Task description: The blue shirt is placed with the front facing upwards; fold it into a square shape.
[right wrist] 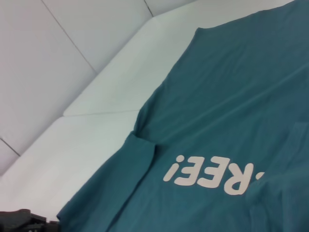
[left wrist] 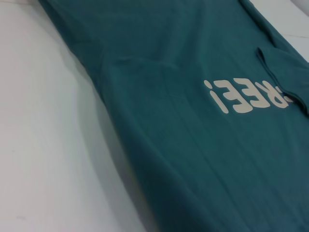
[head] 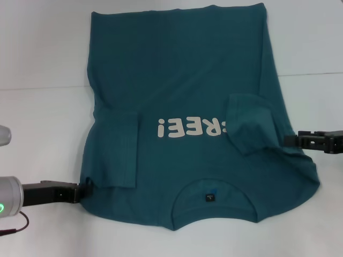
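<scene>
The blue shirt (head: 193, 107) is laid flat on the white table (head: 43, 123), collar nearest, both sleeves folded inward, w/ one covering the print's first letter. Left gripper (head: 80, 191) is seen at the near left shoulder edge, right gripper (head: 292, 141) at the right edge; finger state can't be told for either.

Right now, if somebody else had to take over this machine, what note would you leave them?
Left tool: at the shirt's edge near the collar, on the robot's left; grip unclear.
Right tool: at the opposite edge by the folded sleeve; grip unclear.
Shirt: flat on the white table, front up, collar nearest the robot.
Done: both sleeves folded inward; the right one covers the start of the print.
Left: fold the body into a square.
</scene>
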Controlling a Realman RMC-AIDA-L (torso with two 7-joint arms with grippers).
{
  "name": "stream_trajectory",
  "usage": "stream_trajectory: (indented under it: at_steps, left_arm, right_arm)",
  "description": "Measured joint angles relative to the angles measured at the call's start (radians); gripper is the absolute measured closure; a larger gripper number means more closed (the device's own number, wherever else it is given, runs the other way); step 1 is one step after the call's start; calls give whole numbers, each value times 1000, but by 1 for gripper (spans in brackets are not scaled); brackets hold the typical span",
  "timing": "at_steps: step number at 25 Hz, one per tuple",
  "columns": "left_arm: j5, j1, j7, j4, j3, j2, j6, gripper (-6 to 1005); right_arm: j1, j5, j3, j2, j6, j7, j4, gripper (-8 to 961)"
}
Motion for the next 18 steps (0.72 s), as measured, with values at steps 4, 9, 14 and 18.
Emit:
stream_trajectory:
  at_steps: [4, 9, 14, 18]
  left_arm:
    - [-1, -4, -2, 5, -2, 1, 22, 943]
    - [-1, -7, -19, 44, -2, 0, 60, 957]
    - [4, -13, -23, 45, 0, 2, 63, 957]
    - [5, -20, -26, 45, 0, 3, 80, 957]
  right_arm:
    - [2, -1, 7, -37, -34, 97, -9, 247]
    - [20, -68, -11, -153, -64, 341, -5, 242]
    - [67, -262, 16, -195, -55, 442, 0, 239]
    - [123, -430, 22, -192, -61, 478, 15, 240]
